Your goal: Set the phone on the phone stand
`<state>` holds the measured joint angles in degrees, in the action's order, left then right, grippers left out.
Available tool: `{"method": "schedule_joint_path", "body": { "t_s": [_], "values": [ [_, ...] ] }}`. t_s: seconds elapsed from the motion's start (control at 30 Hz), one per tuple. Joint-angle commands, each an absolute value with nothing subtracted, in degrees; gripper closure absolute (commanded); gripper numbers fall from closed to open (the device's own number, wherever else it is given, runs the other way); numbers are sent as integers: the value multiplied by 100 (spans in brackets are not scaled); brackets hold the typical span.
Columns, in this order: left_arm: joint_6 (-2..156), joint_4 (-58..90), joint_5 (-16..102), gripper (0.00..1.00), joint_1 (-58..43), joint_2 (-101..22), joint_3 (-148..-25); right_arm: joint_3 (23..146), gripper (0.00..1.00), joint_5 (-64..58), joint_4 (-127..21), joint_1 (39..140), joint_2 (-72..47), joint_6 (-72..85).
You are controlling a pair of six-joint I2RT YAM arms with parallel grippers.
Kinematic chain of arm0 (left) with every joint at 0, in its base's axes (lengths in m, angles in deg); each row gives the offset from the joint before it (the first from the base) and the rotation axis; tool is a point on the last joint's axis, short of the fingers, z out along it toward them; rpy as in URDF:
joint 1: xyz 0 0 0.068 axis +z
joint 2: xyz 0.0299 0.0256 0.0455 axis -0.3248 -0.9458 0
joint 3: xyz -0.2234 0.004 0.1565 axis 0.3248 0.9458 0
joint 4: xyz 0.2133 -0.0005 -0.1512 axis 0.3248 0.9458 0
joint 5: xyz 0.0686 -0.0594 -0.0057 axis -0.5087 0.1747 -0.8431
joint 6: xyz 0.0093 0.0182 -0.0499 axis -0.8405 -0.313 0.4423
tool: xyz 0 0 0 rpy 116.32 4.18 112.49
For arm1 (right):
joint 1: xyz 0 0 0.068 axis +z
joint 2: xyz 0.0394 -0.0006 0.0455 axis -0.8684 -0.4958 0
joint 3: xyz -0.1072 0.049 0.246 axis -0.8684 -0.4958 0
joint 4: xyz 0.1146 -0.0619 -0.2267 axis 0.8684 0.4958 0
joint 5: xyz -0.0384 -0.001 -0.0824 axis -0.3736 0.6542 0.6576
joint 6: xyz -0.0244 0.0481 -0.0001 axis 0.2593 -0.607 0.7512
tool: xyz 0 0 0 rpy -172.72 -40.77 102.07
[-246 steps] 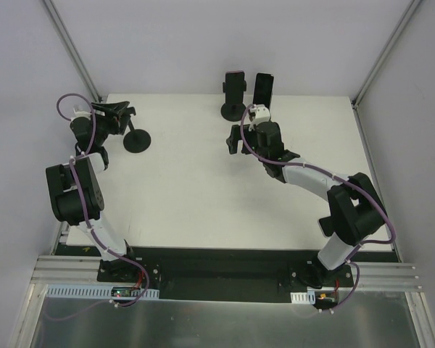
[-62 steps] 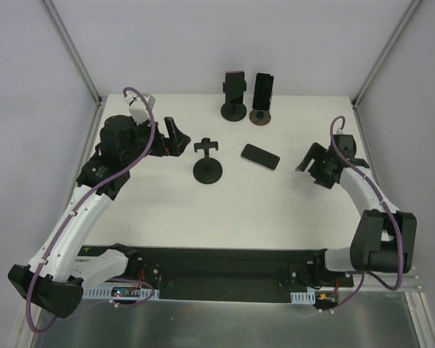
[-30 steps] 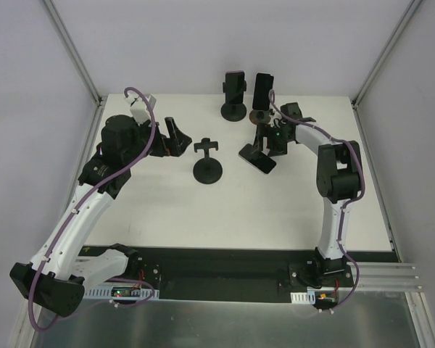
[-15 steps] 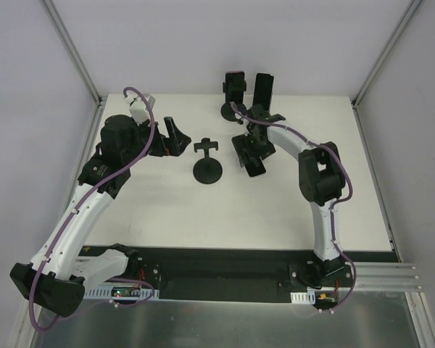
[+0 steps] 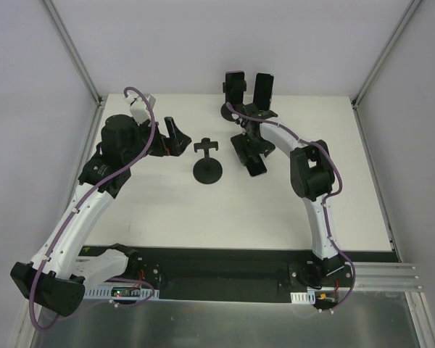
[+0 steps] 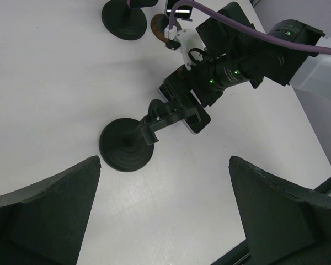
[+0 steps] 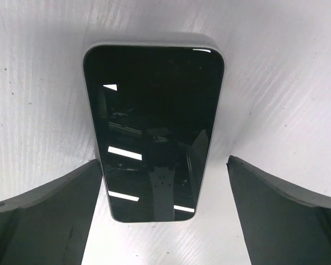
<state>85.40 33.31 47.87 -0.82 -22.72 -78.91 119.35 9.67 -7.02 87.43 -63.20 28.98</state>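
Note:
A black phone (image 7: 154, 130) lies flat on the white table, screen up; it also shows in the top view (image 5: 255, 165) and in the left wrist view (image 6: 192, 118). My right gripper (image 5: 248, 148) hangs just above it, open, with one finger on each side of the phone's near end (image 7: 161, 221). An empty black phone stand (image 5: 207, 170) stands left of the phone, its clamp (image 6: 174, 113) up. My left gripper (image 5: 172, 138) is open and empty, left of the stand.
Two other stands, each holding a phone (image 5: 235, 85) (image 5: 263, 90), are at the table's back edge. The left one's round base (image 6: 124, 11) shows in the left wrist view.
My right arm swung from the right side of the table over to the phone and settled above it, open. The phone turned and moved from the table's front right to its middle. My left arm moved right and up, its gripper opening wider.

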Motion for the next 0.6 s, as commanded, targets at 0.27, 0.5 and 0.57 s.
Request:
{"method": "schedule_joint_path", "body": {
  "t_s": [0.27, 0.5, 0.57],
  "values": [
    [8508, 3081, 4733, 1, -21, -2297, -7832, 12601, 9, 681, -335, 8796, -6836, 2853],
    [8552, 3081, 4883, 1, -21, -2359, -7858, 12426, 26, 996, -439, 8796, -6829, 2747],
    [8543, 3081, 4796, 1, -21, -2342, -7841, 12190, 33, 1058, -605, 8796, -6698, 2747]
  ]
}}
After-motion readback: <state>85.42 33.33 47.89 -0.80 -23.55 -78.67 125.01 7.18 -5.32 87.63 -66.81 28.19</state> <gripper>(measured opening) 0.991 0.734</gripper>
